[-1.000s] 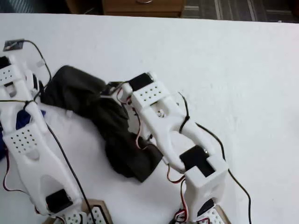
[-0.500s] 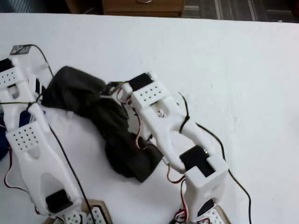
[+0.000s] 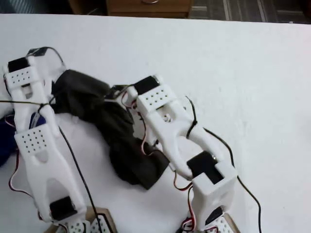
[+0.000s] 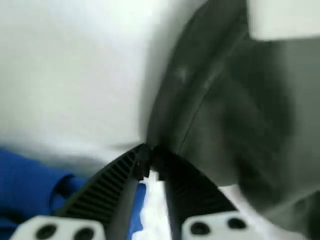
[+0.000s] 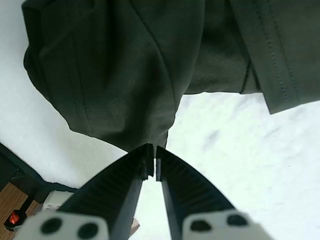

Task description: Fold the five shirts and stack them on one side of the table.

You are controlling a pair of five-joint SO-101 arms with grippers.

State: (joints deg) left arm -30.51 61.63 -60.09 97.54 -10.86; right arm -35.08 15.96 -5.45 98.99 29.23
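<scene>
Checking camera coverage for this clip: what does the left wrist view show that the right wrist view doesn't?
Left wrist: blue fabric beside the left pincer. Right wrist: at the bottom left, a red light on a brown surface past the table's edge. Both: the dark shirt on the white table, with that arm's closed pincer at its edge.
</scene>
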